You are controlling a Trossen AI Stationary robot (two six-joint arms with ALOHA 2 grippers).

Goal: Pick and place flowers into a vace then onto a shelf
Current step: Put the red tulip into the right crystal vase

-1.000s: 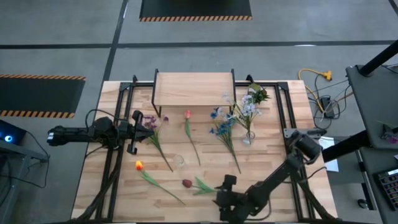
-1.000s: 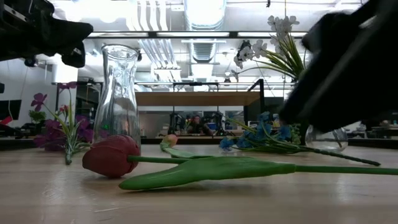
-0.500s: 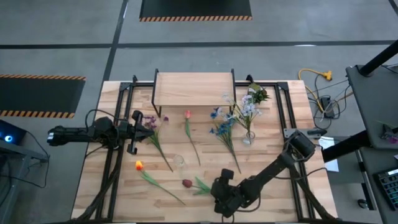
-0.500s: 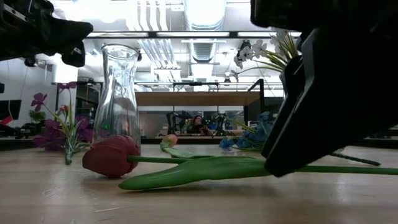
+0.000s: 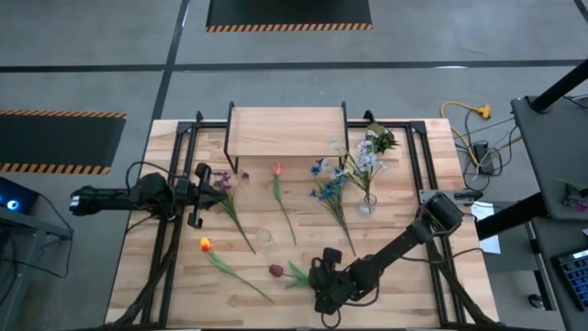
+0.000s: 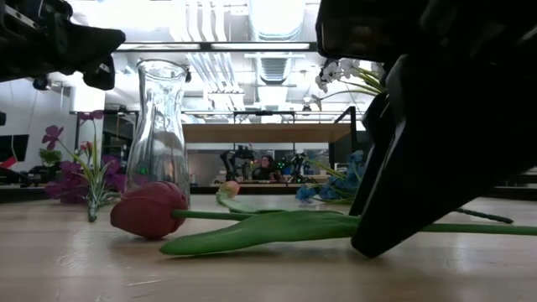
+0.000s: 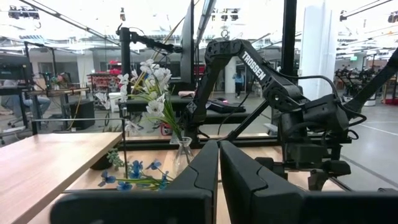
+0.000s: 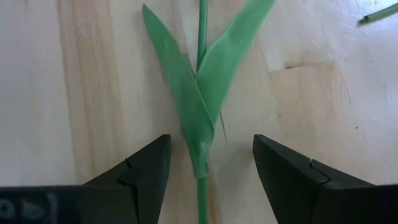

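Observation:
The dark red flower (image 5: 277,270) lies flat near the table's front edge, its bloom (image 6: 151,210) toward the left and its green leaves (image 8: 196,93) along the stem. My right gripper (image 8: 210,149) is open and slants down over it, one finger on each side of the stem (image 8: 201,199), at the base of the leaves. The clear glass vase (image 6: 159,126) stands upright behind the bloom. Purple (image 5: 223,179), pink (image 5: 277,170), blue (image 5: 326,186) and orange (image 5: 205,244) flowers lie on the table. The shelf (image 5: 287,131) stands at the far edge. My left gripper (image 7: 219,149) is shut and waits at the left.
A small glass vase (image 5: 367,204) with white flowers (image 5: 366,158) stands right of centre, near the shelf's right leg. A black metal frame (image 5: 418,175) runs along the table's sides. Some bare wood lies between the vase and the near edge.
My right gripper has moved toward the table's left along the near edge, turning a little, and has come down over the dark red flower's stem. In the low view its finger now reaches the tabletop beside the stem. The flower has not moved.

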